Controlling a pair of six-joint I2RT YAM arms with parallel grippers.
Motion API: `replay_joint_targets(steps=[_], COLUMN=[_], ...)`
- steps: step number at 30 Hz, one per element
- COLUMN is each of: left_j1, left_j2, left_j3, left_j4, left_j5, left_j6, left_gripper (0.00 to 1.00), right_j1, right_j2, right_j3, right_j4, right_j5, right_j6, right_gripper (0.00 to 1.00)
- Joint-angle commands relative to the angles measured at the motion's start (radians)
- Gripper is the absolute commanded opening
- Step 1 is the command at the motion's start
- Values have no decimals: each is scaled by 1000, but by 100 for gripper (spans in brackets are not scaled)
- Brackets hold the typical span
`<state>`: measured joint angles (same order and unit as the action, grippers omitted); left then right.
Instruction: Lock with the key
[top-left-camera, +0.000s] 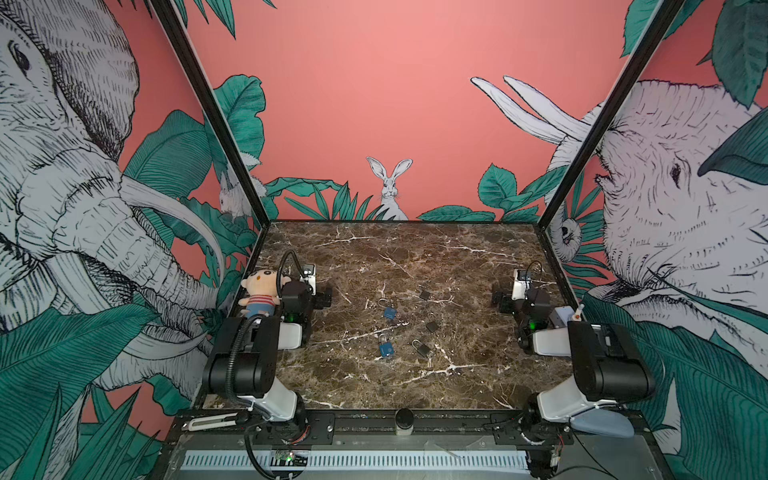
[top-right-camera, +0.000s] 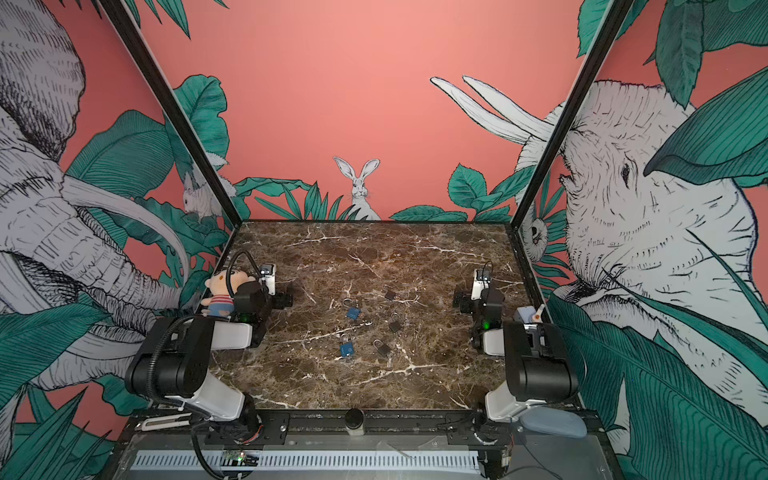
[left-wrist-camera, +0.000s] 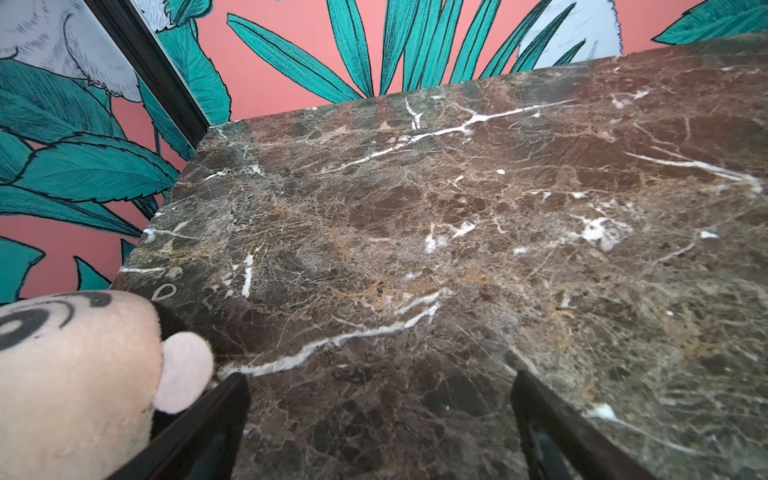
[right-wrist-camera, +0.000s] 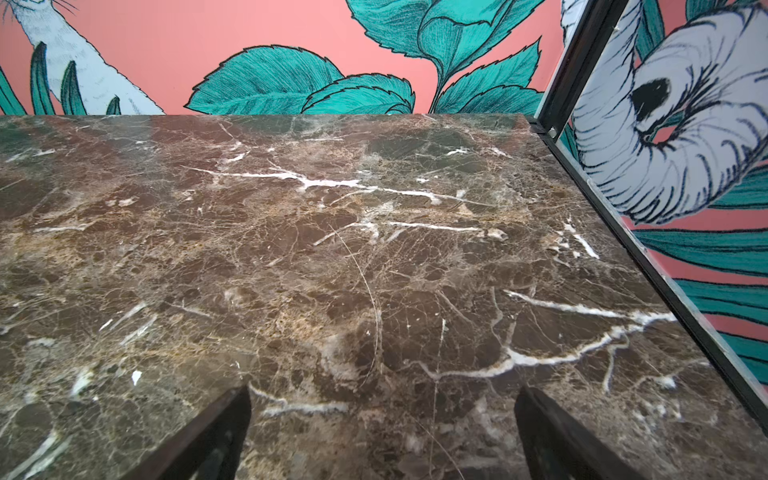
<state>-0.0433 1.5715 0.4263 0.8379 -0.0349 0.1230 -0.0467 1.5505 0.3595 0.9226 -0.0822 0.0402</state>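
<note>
The brown marble-patterned tabletop (top-left-camera: 478, 257) carries five small padlocks in a loose cluster at its middle, well apart from both arms. Two have blue bodies: the far blue padlock (top-left-camera: 390, 313) and the near blue padlock (top-left-camera: 385, 350), both showing in both top views. To their right lie the far dark padlock (top-left-camera: 424, 295), the middle dark padlock (top-left-camera: 432, 326) and the near dark padlock (top-left-camera: 422, 348), this last with a pale metal shackle. Something small lies just beside the far blue padlock, perhaps a key on a ring, but it is too small to tell.

The left gripper (left-wrist-camera: 378, 395) hangs over bare marble at the table's left side, jaws spread wide with nothing between them. A stuffed doll with a peach face and striped shirt (top-left-camera: 259, 291) sits just beside it. The right gripper (right-wrist-camera: 382, 399) hangs at the right side, likewise wide and empty. Neither wrist view shows a padlock.

By my judgement the task is not yet begun. The padlocks look like hard, dense little metal blocks, stiff and smooth, likely to skate on the polished top when nudged. The flat sides of the body offer the surest pinch and leave shackle and keyhole free. A key would be thin, light and flat against the surface, so it probably wants taking by its bow or ring while the other arm steadies the lock
</note>
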Motion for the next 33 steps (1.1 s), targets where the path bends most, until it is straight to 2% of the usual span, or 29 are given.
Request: replay_joint_targets(steps=[1,33], left_j1=[-1,-1], left_j2=[-22,-18], left_j3=[-10,-9], left_j4=[20,21], left_j5=[7,6], left_j6=[-2,-3], left_gripper=[99,99], right_j1=[4,11], right_j2=[1,1], right_j3=[11,22], right_j4=[27,9], right_j5=[6,17], right_j6=[-6,-12], right_gripper=[99,99])
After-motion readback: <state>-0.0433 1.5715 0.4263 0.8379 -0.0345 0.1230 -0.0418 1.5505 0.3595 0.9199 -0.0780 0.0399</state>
